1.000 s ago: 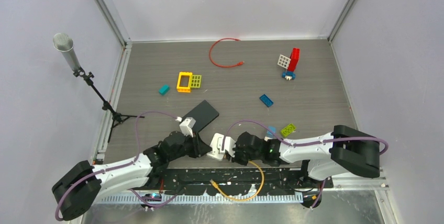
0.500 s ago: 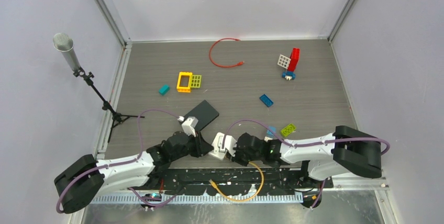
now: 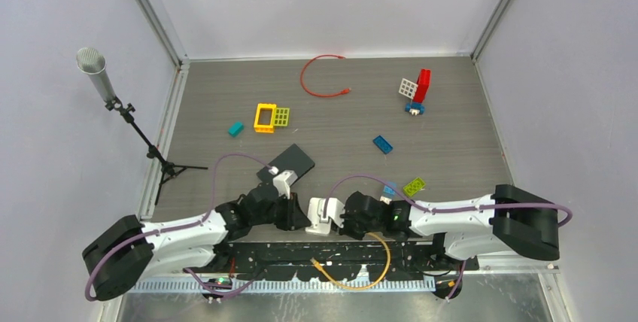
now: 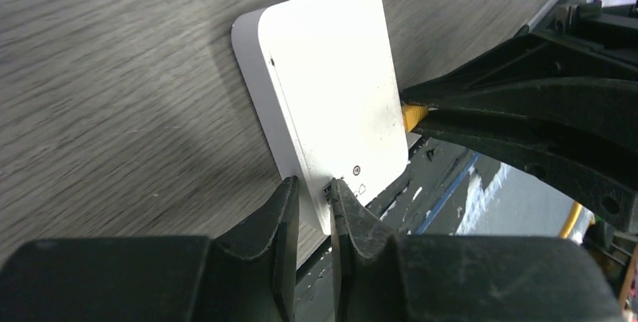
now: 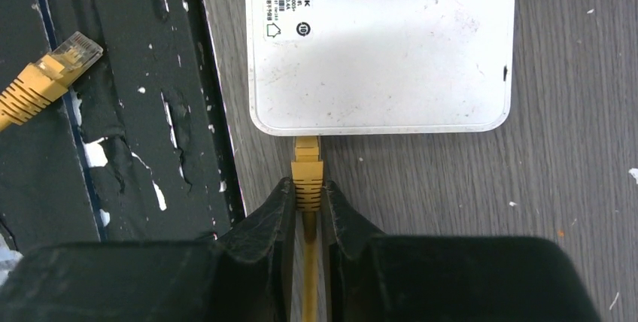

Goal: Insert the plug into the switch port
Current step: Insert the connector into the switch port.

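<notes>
The white switch (image 3: pixel 322 215) is held at the table's near edge, between my two grippers. My left gripper (image 4: pixel 314 200) is shut on the switch (image 4: pixel 331 96), pinching its near corner. My right gripper (image 5: pixel 307 200) is shut on the yellow plug (image 5: pixel 307 171) by its ribbed boot, and the plug's tip sits against or just inside the port on the side of the switch (image 5: pixel 384 44). The yellow cable (image 3: pixel 372 265) loops down over the black base plate. Its other plug (image 5: pixel 45 77) lies loose on that plate.
A black flat box (image 3: pixel 290 162) lies just behind my left gripper. Toy bricks (image 3: pixel 271 116) are scattered over the mid table, a red cable (image 3: pixel 320 77) lies at the back, and a microphone stand (image 3: pixel 120 107) is at the left. The black base plate (image 5: pixel 113 111) runs along the near edge.
Both arms have shifted right along the near edge and the switch has moved with them. The left gripper has stayed shut on the switch's left end.
</notes>
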`<action>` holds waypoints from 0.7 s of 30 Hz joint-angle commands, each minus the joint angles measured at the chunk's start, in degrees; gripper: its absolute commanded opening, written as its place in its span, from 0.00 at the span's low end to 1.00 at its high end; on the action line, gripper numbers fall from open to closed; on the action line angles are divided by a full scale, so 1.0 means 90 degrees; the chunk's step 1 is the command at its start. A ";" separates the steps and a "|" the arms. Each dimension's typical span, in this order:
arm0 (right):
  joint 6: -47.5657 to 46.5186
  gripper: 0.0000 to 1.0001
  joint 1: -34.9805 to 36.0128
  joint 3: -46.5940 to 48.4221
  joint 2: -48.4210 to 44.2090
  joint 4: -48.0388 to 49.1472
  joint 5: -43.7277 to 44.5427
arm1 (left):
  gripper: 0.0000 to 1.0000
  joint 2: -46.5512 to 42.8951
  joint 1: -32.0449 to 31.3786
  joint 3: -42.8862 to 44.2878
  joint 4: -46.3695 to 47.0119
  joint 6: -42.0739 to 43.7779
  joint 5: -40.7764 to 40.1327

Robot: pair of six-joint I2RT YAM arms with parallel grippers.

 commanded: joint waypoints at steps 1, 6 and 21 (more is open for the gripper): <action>-0.0219 0.01 -0.0043 -0.0014 0.0287 0.0767 0.0345 | 0.14 0.0764 -0.0480 0.0028 0.0677 -0.0271 0.2642; -0.0292 0.01 -0.0047 -0.0100 0.0308 0.0978 0.0224 | 0.11 0.1663 -0.0608 0.0090 0.1450 -0.0372 0.2943; -0.0434 0.01 -0.0048 -0.0086 0.0567 0.1983 0.0087 | 0.06 0.2945 -0.1269 0.0347 0.2521 -0.0506 0.3023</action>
